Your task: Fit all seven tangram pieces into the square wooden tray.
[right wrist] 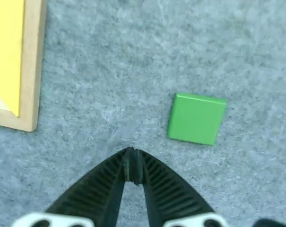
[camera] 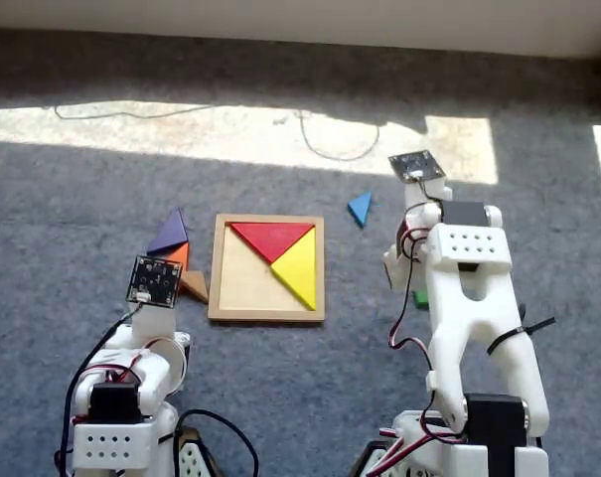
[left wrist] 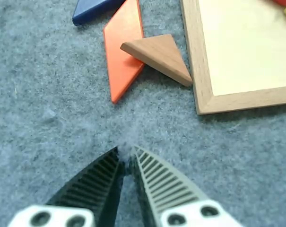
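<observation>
My left gripper is pressed together, empty. The wooden triangle lies ahead of it, beside the tray. My right gripper is closed too, with the green square just ahead. I think I should open wide before descending.

green square is hiding mostly behind right arm | dark blue triangle, far ahead of left pincer, is running off the frame edge | wooden tray and yellow triangle, left of right pincer, are being cropped
</observation>
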You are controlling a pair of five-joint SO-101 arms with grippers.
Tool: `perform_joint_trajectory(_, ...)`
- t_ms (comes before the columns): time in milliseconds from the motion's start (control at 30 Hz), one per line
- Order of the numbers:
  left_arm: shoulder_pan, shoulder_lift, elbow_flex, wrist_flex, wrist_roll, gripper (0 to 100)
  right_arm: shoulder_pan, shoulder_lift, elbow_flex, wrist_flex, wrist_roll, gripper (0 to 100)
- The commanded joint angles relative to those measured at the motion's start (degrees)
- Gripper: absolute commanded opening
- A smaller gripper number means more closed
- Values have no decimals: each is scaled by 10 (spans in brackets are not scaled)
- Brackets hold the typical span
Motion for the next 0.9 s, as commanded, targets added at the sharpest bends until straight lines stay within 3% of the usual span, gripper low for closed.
perform_joint_trajectory(0, 2, -4, 12, 2, -3, 7, 5, -69, 47, -62, -29, 5)
perform_joint_trajectory(200, 2, -4, 12, 2, -3, 7, 7, -232, 175, -134, -66, 7)
perform_joint_trajectory(300, 2, -4, 12, 2, -3, 7, 7, -246, 203, -140, -81, 78)
perform_joint_trajectory(467, 2, -4, 12, 2, -3, 7, 14, -187, 204, -143, -81, 298)
perform_joint_trajectory(867, 2, -4, 12, 2, -3, 7, 56, 56, 62, -175, -77, 308)
